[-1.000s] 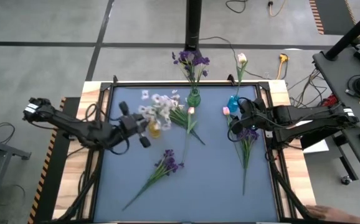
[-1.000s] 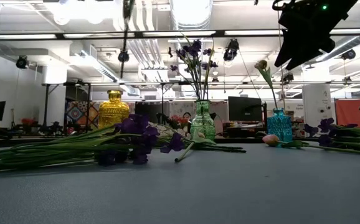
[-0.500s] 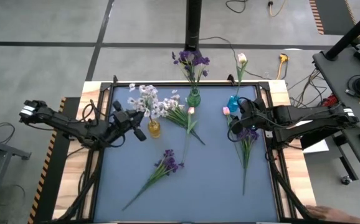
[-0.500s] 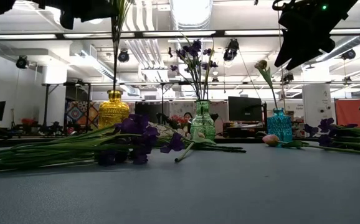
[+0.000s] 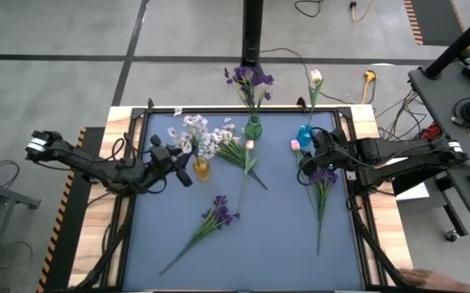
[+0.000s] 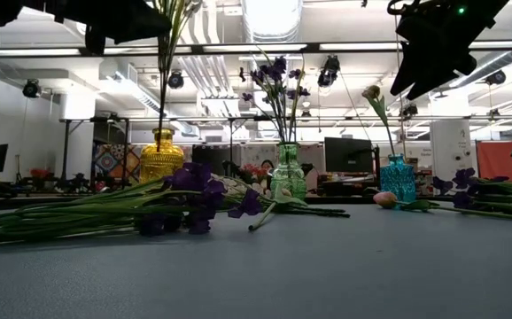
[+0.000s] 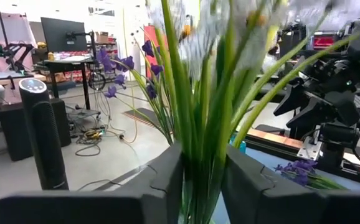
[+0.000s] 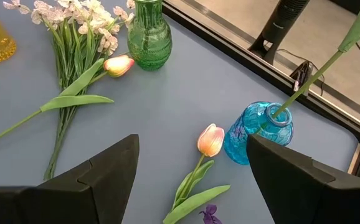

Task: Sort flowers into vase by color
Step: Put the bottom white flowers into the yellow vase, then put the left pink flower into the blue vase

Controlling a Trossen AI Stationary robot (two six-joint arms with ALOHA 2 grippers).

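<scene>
High view showed a blue-grey desk (image 5: 276, 236) with a wooden border on a grey floor; the low view showed a workshop with monitors and ceiling lights. The left end effector (image 5: 178, 160) had its fingers (image 7: 170, 177) close on either side of the white flowers (image 5: 193, 134), stems upright and running down into the yellow vase (image 5: 202, 169). The right end effector (image 5: 316, 159) hovered spread above a pink tulip (image 8: 210, 140), lying flat beside the blue vase (image 8: 258, 134). A purple sprig (image 5: 217, 216) lay diagonally on the desk.
</scene>
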